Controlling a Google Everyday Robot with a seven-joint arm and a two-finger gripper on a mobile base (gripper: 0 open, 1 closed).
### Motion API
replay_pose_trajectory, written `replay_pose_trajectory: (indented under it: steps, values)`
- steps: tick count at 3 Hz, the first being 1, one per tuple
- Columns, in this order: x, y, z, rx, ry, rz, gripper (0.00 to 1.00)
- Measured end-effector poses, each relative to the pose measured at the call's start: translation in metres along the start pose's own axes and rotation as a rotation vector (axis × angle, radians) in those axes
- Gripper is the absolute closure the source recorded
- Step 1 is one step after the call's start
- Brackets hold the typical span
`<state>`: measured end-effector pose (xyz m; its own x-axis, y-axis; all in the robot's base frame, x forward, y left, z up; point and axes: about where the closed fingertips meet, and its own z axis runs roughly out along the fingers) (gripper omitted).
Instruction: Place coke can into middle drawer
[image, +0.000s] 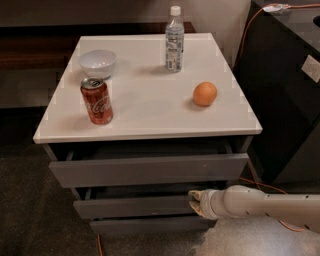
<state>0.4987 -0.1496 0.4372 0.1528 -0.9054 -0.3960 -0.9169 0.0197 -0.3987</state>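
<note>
The coke can (96, 100), red with white script, stands upright on the front left of the white cabinet top (150, 120). The middle drawer (132, 207) is the second of three dark grey fronts and sticks out a little; its inside is hidden. My gripper (194, 203) comes in from the right on a cream arm, low in front of the cabinet. It is closed, with its fingertips (192, 193) at the right end of the middle drawer's front. It is far below and to the right of the can.
A white bowl (98, 63), a clear water bottle (174, 39) and an orange (205, 94) stand on the top. The top drawer (150, 170) is pulled out a little; the bottom drawer (147, 226) is below. A black cabinet (285, 90) with an orange cable stands right.
</note>
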Motion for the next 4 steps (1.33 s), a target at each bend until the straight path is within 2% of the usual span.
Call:
replay_pose_trajectory:
  steps: [1, 2, 4]
  values:
    - [0.0, 0.0, 0.0, 0.0, 0.0, 0.0, 1.0]
    - [-0.01, 0.017, -0.01, -0.031, -0.028, -0.001, 1.0]
    - [-0.01, 0.017, -0.01, -0.031, -0.028, -0.001, 1.0]
